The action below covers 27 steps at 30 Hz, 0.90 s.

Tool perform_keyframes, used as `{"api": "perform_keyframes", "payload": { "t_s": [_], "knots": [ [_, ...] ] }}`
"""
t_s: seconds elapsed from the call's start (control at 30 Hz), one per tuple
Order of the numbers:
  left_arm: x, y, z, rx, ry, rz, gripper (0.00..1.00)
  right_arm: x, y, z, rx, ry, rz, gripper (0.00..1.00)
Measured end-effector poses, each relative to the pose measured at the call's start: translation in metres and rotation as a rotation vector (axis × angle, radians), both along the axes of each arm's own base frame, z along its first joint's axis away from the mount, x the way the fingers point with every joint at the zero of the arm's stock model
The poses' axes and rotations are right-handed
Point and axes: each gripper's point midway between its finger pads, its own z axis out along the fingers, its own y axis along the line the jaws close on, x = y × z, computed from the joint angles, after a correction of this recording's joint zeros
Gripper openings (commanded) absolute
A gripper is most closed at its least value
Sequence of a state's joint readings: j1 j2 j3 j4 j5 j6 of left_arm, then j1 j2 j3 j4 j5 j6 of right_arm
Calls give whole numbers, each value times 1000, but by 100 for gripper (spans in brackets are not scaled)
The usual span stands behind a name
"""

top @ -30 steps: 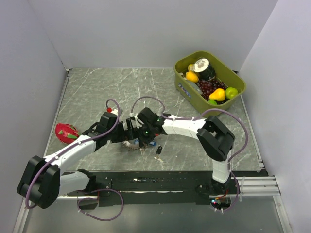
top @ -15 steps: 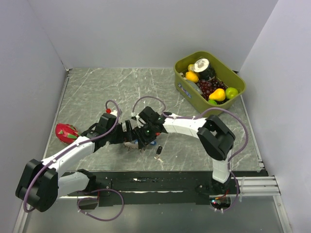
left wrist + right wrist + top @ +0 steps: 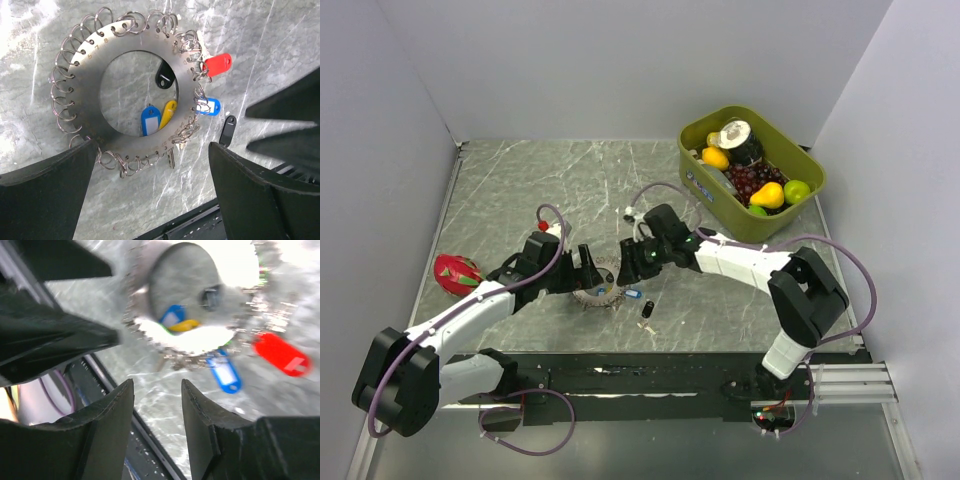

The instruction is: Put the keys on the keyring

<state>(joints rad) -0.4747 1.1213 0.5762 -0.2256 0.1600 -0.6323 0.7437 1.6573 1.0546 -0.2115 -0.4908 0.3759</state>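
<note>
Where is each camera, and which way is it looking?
Top external: high behind the arms, looking down at the table; both arms, left gripper and right gripper, show.
Left wrist: on the left arm, facing down at the keyring; its two fingers show.
Right wrist: on the right arm, facing down, blurry; its two fingers show.
Both wrist views share the keyring, red key and blue key.

Tiny stamped marks beside the holes of the flat grey metal keyring (image 3: 85, 102) are too small to read; so is the white print on the olive-green plastic bin (image 3: 712, 195), far right.
</note>
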Motion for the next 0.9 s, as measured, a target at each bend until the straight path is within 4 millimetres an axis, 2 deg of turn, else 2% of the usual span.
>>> {"api": "perform_keyframes", "payload": {
  "t_s": [0.13, 0.33, 0.6, 0.73, 0.9],
  "knots": [
    [1, 1, -3, 7, 7, 14, 98, 15, -12, -3, -7, 10, -66, 52],
    [12, 8, -8, 34, 29, 55, 96, 26, -10, -5, -26, 5, -95, 53],
    [35, 32, -14, 42, 63, 159, 90, 45, -16, -15, -47, 22, -147, 54],
    [36, 36, -25, 47, 107, 171, 85, 53, -14, -29, -69, 48, -156, 53],
    [33, 31, -34, 31, 151, 156, 82, 56, -11, -42, -86, 76, -153, 53]
  ]
}}
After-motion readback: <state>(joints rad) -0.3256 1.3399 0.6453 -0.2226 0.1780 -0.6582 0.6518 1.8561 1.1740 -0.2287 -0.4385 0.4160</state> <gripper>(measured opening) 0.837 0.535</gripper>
